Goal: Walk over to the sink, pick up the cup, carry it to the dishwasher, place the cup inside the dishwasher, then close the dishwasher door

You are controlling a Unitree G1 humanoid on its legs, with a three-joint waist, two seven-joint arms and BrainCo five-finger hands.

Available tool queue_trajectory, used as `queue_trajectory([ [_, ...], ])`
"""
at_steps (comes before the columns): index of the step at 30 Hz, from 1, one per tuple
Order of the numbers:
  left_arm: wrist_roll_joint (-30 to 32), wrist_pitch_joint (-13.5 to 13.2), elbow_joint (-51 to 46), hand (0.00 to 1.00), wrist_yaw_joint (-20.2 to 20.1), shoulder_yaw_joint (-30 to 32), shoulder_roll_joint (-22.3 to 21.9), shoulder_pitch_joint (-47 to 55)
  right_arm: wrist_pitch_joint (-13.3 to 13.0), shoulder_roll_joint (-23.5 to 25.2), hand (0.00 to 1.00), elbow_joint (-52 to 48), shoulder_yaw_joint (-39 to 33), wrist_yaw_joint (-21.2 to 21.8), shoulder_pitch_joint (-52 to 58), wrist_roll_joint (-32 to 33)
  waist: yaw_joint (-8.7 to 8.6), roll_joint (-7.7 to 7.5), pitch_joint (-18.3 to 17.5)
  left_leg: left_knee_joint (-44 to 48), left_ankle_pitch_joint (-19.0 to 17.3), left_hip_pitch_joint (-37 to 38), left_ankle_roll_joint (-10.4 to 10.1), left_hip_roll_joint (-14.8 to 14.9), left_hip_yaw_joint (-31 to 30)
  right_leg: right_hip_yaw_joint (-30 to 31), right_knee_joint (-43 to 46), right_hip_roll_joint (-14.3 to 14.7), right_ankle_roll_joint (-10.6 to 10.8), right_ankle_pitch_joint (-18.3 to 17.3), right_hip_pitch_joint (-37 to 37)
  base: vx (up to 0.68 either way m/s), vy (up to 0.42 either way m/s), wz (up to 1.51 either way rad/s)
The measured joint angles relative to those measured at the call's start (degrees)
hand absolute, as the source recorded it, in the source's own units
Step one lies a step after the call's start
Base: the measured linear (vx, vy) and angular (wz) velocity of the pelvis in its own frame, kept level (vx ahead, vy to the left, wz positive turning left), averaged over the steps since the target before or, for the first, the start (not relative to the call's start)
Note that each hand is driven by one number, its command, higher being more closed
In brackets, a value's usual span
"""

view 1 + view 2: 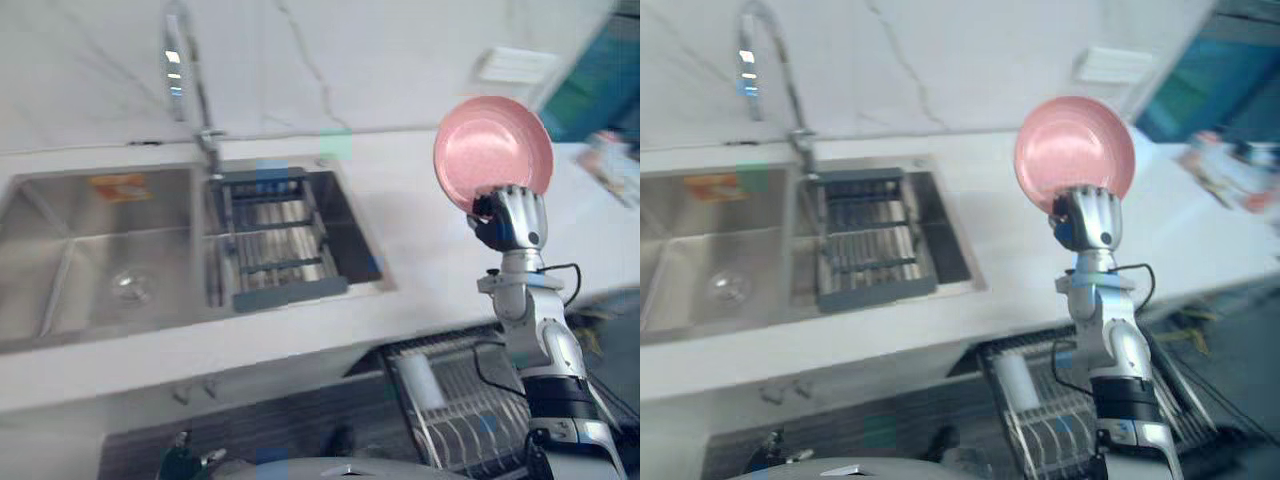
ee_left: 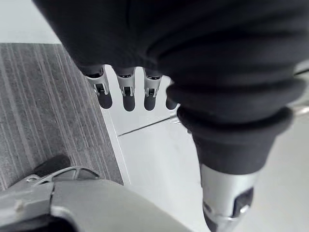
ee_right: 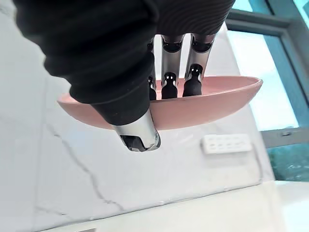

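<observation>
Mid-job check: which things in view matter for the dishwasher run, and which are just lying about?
In the job: pink dish, gripped in the right robot hand; dishwasher rack below the counter; sink.
Lying about: faucet; drainer tray in the sink; wall socket; left robot hand, hanging open.

The tabletop (image 1: pixel 420 262) right of the sink (image 1: pixel 60 262) lies bare — free passage under the raised right hand (image 1: pixel 512 220), which grips a pink plate (image 1: pixel 490 145) above it. A rack (image 1: pixel 275 242) bridges the sink's right basin and the tap (image 1: pixel 185 70) stands behind it; the left basin is open. Below, the pulled-out dishwasher basket (image 1: pixel 455 410) juts forward.
</observation>
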Motion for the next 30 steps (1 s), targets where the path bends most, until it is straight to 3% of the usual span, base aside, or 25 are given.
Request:
queue_trajectory([
  [1, -0.1, 0.0, 0.4, 0.00, 0.0, 0.2, 0.1, 0.0, 0.0, 0.1, 1.00, 0.0, 0.1, 0.1, -0.1, 0.0, 0.11, -1.08, -0.3, 1.6, -0.7, 0.2, -0.3, 0.2, 1.3, -1.9, 2.2, -2.1, -2.3, 2.0, 0.5, 0.13, -0.138, -1.25],
  [2, -0.4, 0.1, 1.2, 0.00, 0.4, 0.7, 0.4, -0.6, 0.2, -0.1, 1.00, 0.0, 0.1, 0.3, -1.2, 0.0, 0.69, -2.30, -0.1, 6.1, -3.0, 0.4, -1.3, 1.9, 2.6, -2.9, 4.4, -2.9, -2.1, 4.6, 0.7, 0.06, -0.195, -1.17],
  [4, -0.6, 0.0, 1.5, 0.00, 0.5, 0.6, -0.8, -1.2, 0.5, -0.8, 1.00, 0.0, -0.3, 0.3, -2.0, 1.2, 1.06, -0.32, -0.2, 4.7, -2.9, 0.2, -1.4, 3.6, 2.7, -2.9, 2.1, 0.1, -2.6, 6.2, 0.1, -0.04, -0.192, -1.00],
  [5, -1.3, -0.1, 1.4, 0.00, 0.8, 1.3, -1.4, -1.5, 0.5, -0.8, 1.00, 0.1, -0.4, 0.2, -2.2, 1.7, 0.82, 0.54, -0.5, 4.0, -2.6, 0.4, -3.2, 4.5, 5.7, -1.3, 2.1, 1.4, -2.8, 2.3, -0.1, -0.05, -0.152, -0.71],
  [6, -2.5, -0.1, 1.5, 0.00, 1.3, 2.2, -1.1, -1.6, 0.0, -0.9, 1.00, 1.3, 0.0, 0.2, -1.9, 2.0, 0.64, -0.08, -0.6, 4.3, -2.4, 0.6, -3.6, 3.9, 7.0, -1.3, 4.7, -0.2, -1.5, -2.8, 1.0, -0.02, -0.156, -0.65],
  [7, -2.7, 0.1, 1.7, 0.00, 1.3, 2.3, -0.8, -1.7, -0.3, -0.8, 1.00, 1.9, 0.1, 0.2, -1.9, 2.0, 0.72, -0.62, -0.7, 4.5, -2.3, 0.8, -3.8, 3.8, 7.5, -1.0, 3.5, -0.3, -0.3, -2.7, 2.0, 0.04, -0.167, -0.61],
  [8, -2.9, 1.1, 2.2, 0.00, 1.8, 3.2, -0.3, -2.5, -0.3, -0.8, 1.00, 2.6, -0.1, 0.2, -1.8, 2.1, 1.22, -1.76, -0.9, 5.3, -1.8, 1.1, -4.8, 4.3, 8.6, 1.2, -2.9, 2.7, 5.0, -1.8, 3.4, 0.02, -0.241, -0.52],
  [9, -2.9, 1.4, 2.3, 0.00, 2.1, 3.9, -1.0, -3.0, -0.1, -0.8, 1.00, 2.4, -0.3, 0.2, -1.8, 2.2, 1.03, -0.52, -0.1, 5.5, -1.0, 1.1, -5.3, 5.7, 8.9, 1.4, -7.4, 5.9, 4.1, 0.4, 4.5, 0.00, -0.243, -0.47],
  [11, -3.0, 1.4, 2.3, 0.00, 2.0, 3.9, -2.7, -3.0, 0.0, -0.9, 1.00, 1.9, -1.2, 0.3, 0.1, 2.1, 0.41, 0.87, 0.2, 5.9, -0.9, 0.4, -5.5, 6.8, 9.1, 1.7, -11.0, 8.3, 3.9, 1.8, 5.3, -0.07, -0.151, -0.19],
  [14, -2.9, 1.4, 2.3, 0.00, 2.1, 4.0, -4.0, -2.7, 0.3, -0.8, 1.00, 0.4, -4.6, 0.5, 7.0, 2.1, 0.13, 2.10, 0.5, 5.5, -0.7, 0.6, -5.9, 7.1, 9.0, 1.6, -12.8, 9.5, 4.0, 2.2, 5.9, -0.07, -0.024, -0.01],
  [20, -2.4, 1.2, 1.0, 0.00, 2.2, 4.3, -4.0, -2.4, 0.4, 1.3, 1.00, -4.6, -10.7, 1.6, 12.2, 2.7, -1.20, 2.08, 0.9, 4.7, -0.9, 0.4, -5.6, 5.5, 8.9, 2.6, -15.4, 9.4, 4.4, 4.9, 5.9, -0.12, 0.084, -0.04],
  [22, -2.1, 1.1, 0.7, 0.00, 2.4, 5.1, -3.7, -2.5, 0.3, 4.3, 1.00, -6.1, -11.6, 2.7, 13.8, 3.9, -1.72, 1.04, 1.4, 4.8, -1.1, -0.3, -4.9, 4.8, 8.7, 2.8, -16.0, 8.9, 4.5, 5.8, 5.5, -0.12, 0.106, 0.00],
  [26, -2.0, 1.1, 0.7, 0.00, 3.2, 5.1, -3.7, -3.1, 0.6, 8.2, 1.00, -6.8, -11.6, 2.9, 16.3, 4.0, -2.56, 1.03, 1.9, 5.0, -1.4, -2.5, -3.7, 3.6, 8.5, 2.9, -14.4, 7.1, 4.5, 6.2, 2.9, -0.08, 0.126, 0.03],
  [30, -2.0, 1.1, 0.7, 0.00, 3.3, 4.9, -4.1, -5.5, 3.8, 12.0, 1.00, -6.8, -11.5, 3.0, 17.6, 6.3, -3.45, 2.08, 4.2, 5.3, -1.3, -5.3, -2.2, 2.1, 7.7, 3.0, -11.1, 4.3, 4.4, 6.0, -0.5, -0.09, 0.122, 0.09],
])
